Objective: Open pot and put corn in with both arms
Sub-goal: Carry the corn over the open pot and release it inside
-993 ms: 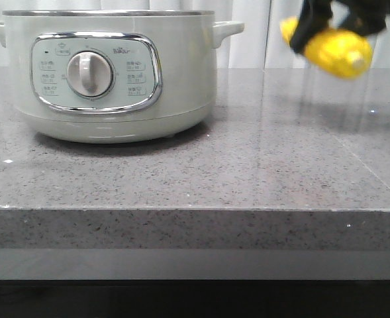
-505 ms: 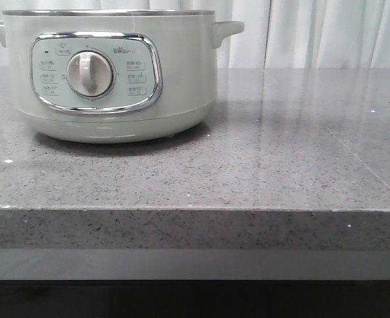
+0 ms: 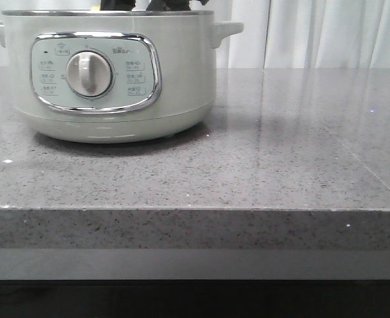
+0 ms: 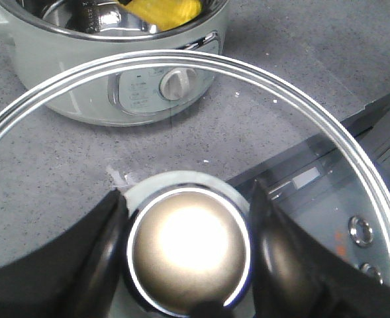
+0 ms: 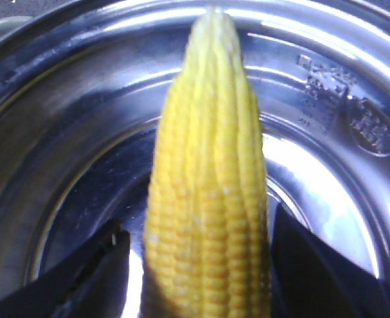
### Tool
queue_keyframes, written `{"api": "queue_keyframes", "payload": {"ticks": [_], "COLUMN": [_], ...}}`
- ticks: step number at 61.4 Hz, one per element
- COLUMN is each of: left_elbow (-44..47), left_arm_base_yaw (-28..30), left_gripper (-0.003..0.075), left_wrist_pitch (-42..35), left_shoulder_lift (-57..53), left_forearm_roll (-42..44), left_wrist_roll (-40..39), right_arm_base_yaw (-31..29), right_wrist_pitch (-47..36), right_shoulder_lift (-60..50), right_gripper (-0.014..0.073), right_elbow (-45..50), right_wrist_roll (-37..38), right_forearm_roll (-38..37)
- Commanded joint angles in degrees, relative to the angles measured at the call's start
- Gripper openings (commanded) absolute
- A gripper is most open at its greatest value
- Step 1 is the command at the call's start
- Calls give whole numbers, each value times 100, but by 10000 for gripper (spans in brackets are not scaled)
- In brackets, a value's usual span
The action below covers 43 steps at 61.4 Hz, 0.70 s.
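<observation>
Corn (image 5: 208,192) clamped in right gripper (image 5: 198,265) over open pot (image 3: 108,73), centre frame; lid (image 4: 181,238) gripped clear by left gripper (image 4: 185,255), ready for release.

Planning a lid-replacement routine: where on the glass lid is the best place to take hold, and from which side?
Grip the round metal knob at the center of the glass lid, from above; it stands proud of the flat glass, as the left hand shows.
</observation>
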Motion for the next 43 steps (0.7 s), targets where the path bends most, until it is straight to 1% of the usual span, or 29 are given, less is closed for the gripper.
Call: {"api": "queue_keyframes", "payload": {"ticks": [1, 14, 19, 22, 25, 26, 31, 37, 43], "left_elbow": [-190, -190, -190, -190, -190, -190, -190, -190, -190], "left_arm_base_yaw": [-46, -46, -46, -46, -46, -46, -46, -46, -46], "left_gripper": [116, 116, 116, 116, 116, 116, 116, 116, 116], "left_wrist_pitch": [-705, -705, -705, -705, -705, -705, -705, -705, -705], "left_shoulder_lift": [3, 3, 3, 3, 3, 3, 3, 3, 3], "left_forearm_roll": [-222, -222, -222, -222, -222, -222, -222, -222, -222], "left_wrist_roll": [-25, -25, -25, -25, -25, -25, -25, -25, -25], "right_arm_base_yaw": [-12, -21, -21, -21, -21, -21, -23, -62, -205], "right_wrist_pitch": [-253, -240, -240, -240, -240, -240, -269, -278, -271], "right_shoulder_lift": [-380, -484, -531, -571, -608, -619, -685, -772, -877], "right_gripper": [538, 535, 491, 428, 346, 334, 190, 60, -43], "right_elbow": [-235, -235, -235, -235, -235, -235, -235, -235, -235], "right_wrist_roll": [-66, -66, -66, -66, -66, -66, -66, -66, -66], "right_forearm_roll": [88, 88, 88, 75, 56, 45, -69, -263, -406]}}
